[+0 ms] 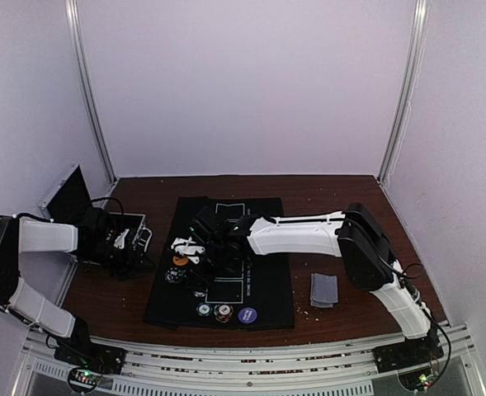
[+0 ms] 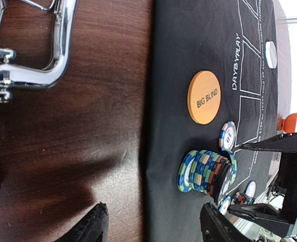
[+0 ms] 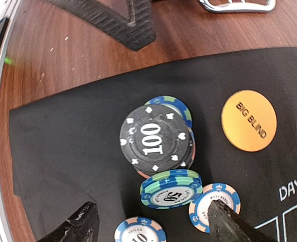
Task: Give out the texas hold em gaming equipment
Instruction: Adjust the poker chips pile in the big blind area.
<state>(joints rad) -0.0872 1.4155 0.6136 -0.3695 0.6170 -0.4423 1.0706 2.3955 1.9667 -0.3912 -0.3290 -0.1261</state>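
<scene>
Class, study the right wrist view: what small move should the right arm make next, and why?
Probably lower the right gripper straight down over the 50 chips. Its fingers stand open, with those chips lying roughly between them on the mat, just beside the 100 stack. Nothing is gripped yet, so closing in on the nearest chips seems the sensible step.

Two close wrist views, same chips [image 3: 156,138]
</scene>
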